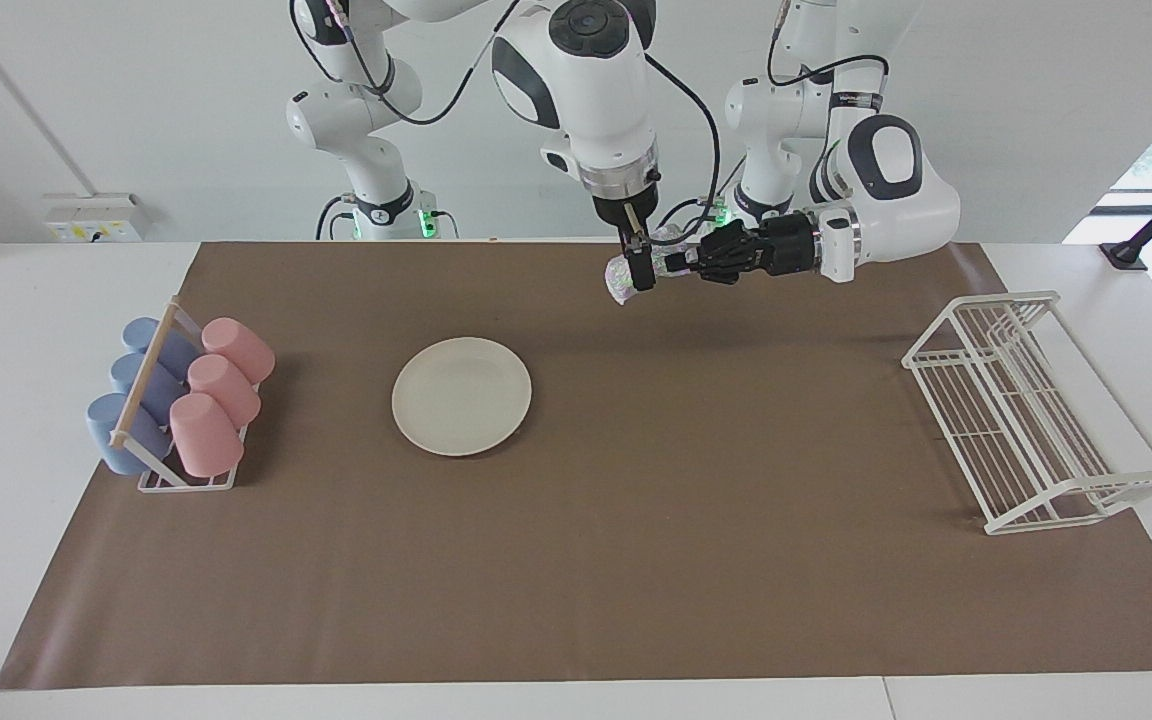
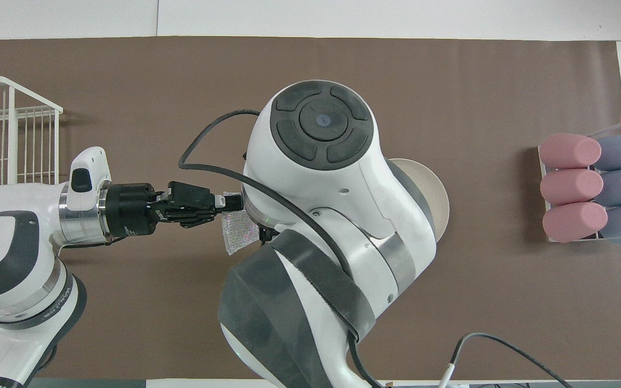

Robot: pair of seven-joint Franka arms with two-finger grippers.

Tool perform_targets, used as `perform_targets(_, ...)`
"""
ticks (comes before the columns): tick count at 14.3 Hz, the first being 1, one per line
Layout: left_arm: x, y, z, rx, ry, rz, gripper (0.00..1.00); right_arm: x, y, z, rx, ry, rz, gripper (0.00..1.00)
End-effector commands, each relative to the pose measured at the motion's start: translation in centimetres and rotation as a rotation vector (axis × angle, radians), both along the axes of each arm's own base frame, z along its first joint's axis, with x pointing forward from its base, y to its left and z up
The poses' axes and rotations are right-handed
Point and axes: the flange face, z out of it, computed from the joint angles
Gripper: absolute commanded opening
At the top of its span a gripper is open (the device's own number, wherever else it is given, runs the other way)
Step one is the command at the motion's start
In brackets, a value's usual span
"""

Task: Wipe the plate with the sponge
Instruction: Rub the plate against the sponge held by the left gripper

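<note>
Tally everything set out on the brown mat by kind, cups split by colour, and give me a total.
Pink cups: 3
Blue cups: 3
Cup rack: 1
Plate: 1
Sponge, up in the air at the two grippers: 1
White wire dish rack: 1
Total: 10

White arms (image 1: 586, 80), dark joint bands, black cables, black grippers

Left fingers (image 1: 673, 262) clamped, right fingers (image 1: 639, 270) spread.
</note>
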Motion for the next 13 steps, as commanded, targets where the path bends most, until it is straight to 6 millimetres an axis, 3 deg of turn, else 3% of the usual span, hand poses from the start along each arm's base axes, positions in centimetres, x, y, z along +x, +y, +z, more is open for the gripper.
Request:
perform_targets(1, -0.5, 0.1, -0.4, -0.022, -0.005, 0.0, 0.0, -1.4, 0.6, 0.3, 0.008, 0.015, -0.063, 1.0)
perform_targets(7, -0.5, 0.3, -0.4, -0.023, -0.001, 0.002, 0.0, -1.6, 0.4, 0.3, 0.002, 0.011, -0.023, 1.0)
perform_targets(12, -0.6, 0.2, -0.5, -0.025, 0.001, -0.002, 0.0, -2.1, -0.6, -0.9, -0.014, 0.014, 0.044, 1.0)
perform_targets(13, -0.7, 0.2, -0.4, -0.026, 0.001, -0.003, 0.0, -2.2, -0.7, -0.9, -0.014, 0.012, 0.062, 0.96)
